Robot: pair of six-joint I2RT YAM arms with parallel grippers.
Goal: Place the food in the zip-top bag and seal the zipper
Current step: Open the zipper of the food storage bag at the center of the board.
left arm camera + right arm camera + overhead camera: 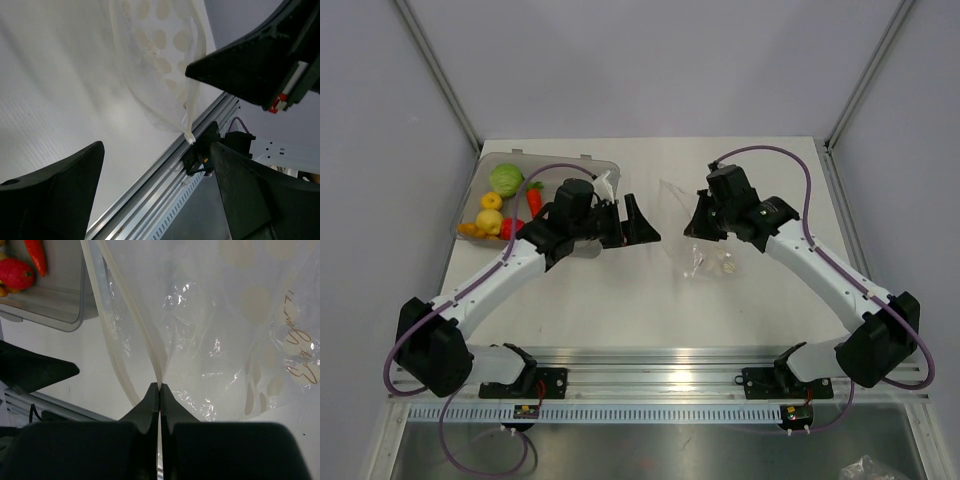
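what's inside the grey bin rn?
Visible in the grey bin's left half: green fruit, carrot, red piece, yellow pieces. The left arm covers part of the right half, so anything there is hidden.

Left arm (510,265) and right arm (825,268), low in the top view, match: white tubular links (470,298), bulky black joints (435,352), black bases (515,372), 1 purple cable (760,148) looping beside each. Right gripper (159,386): 2 matte black wedge fingers (142,412), with a small red tab (274,105) upper right in the left wrist view.
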